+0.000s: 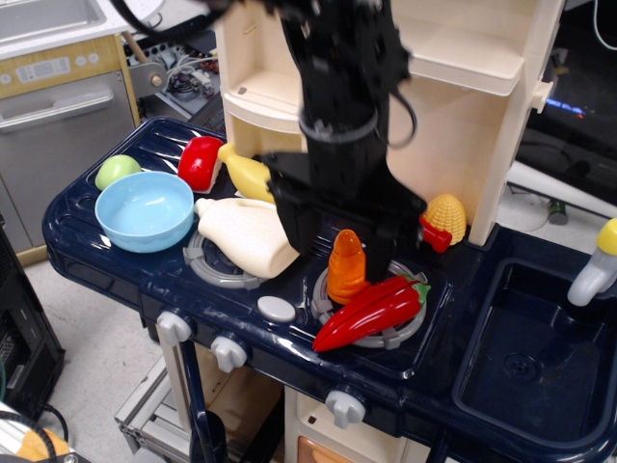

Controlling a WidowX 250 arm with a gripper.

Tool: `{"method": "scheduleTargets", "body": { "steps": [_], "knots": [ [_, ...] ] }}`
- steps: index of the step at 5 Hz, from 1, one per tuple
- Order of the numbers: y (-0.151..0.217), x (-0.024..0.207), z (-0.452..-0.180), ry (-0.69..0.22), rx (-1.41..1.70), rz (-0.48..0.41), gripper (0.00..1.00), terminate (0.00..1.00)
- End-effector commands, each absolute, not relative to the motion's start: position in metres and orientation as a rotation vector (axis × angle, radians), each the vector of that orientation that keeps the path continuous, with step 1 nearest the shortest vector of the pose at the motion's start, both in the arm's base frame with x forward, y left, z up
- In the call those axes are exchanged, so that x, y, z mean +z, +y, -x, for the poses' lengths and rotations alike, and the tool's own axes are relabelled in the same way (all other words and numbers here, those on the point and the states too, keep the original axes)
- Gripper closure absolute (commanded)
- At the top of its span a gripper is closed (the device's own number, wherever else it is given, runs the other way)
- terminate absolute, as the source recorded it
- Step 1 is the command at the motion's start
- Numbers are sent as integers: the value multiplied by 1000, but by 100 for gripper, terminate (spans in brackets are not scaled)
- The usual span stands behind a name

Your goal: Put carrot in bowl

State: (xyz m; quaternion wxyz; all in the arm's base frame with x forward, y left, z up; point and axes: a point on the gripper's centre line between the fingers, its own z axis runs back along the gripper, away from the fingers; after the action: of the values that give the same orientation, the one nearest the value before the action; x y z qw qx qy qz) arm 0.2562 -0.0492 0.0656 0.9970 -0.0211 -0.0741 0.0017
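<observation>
The orange carrot [347,266] stands upright on the right burner of the toy stove, with its wide end down. My black gripper [347,253] is open and has come down over it, one finger on the carrot's left and one on its right. I cannot tell whether the fingers touch it. The light blue bowl [145,211] sits empty at the left end of the stove top, well away from the gripper.
A red chili pepper [372,311] lies just in front of the carrot. A white bottle [245,236] lies between carrot and bowl. A green apple [117,171], a red piece [200,162], a yellow banana [248,174] and corn [445,217] sit behind. The sink [540,367] is at right.
</observation>
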Motion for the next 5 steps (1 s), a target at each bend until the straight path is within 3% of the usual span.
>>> {"method": "scheduleTargets", "body": {
  "steps": [1,3,4,5],
  "knots": [
    [-46,56,-272,-222,-30,56,0,0],
    [-44,57,-278,-236,-18,57,0,0],
    [-46,56,-278,-239,-6,62,100,0],
    [-44,77,-277,-183,-1,37,100,0]
  ]
}}
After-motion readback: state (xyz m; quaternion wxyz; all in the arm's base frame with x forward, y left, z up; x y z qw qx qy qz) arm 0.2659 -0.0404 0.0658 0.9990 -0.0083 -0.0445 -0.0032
